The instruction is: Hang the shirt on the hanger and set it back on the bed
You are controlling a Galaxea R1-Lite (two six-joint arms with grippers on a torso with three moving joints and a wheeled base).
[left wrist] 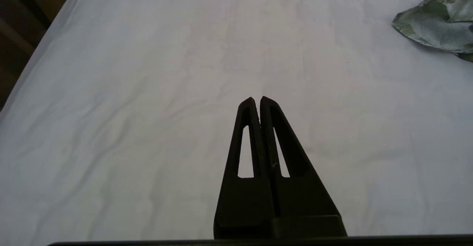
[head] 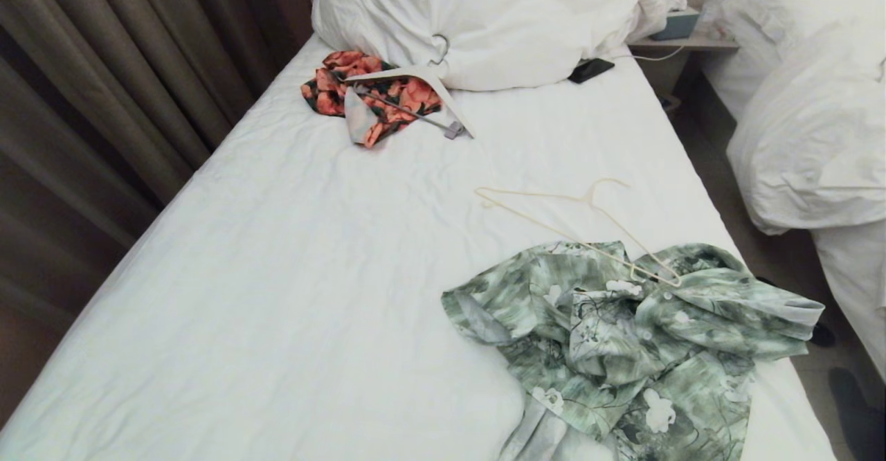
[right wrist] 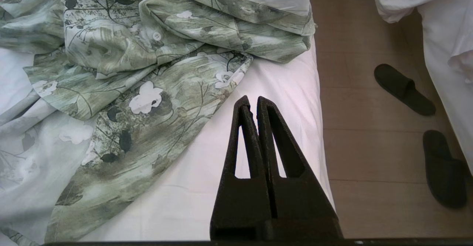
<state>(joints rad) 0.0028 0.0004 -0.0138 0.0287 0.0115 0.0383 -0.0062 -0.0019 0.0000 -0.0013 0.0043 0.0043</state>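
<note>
The green leafy shirt (head: 623,336) lies crumpled on the near right part of the bed (head: 291,295). The thin cream hanger (head: 574,229) lies flat just beyond it, one shoulder tip resting on the shirt. Neither arm shows in the head view. In the left wrist view my left gripper (left wrist: 257,99) is shut and empty above bare sheet, with a corner of the shirt (left wrist: 439,20) off to one side. In the right wrist view my right gripper (right wrist: 253,98) is shut and empty over the sheet near the bed's edge, close to the shirt (right wrist: 147,65).
An orange-and-black garment (head: 367,91) under a thick white clip hanger (head: 422,84) lies near the pillows (head: 498,18). A black phone (head: 590,70) sits beside them. A second bed (head: 817,115) stands to the right across a floor gap with black slippers (right wrist: 402,89).
</note>
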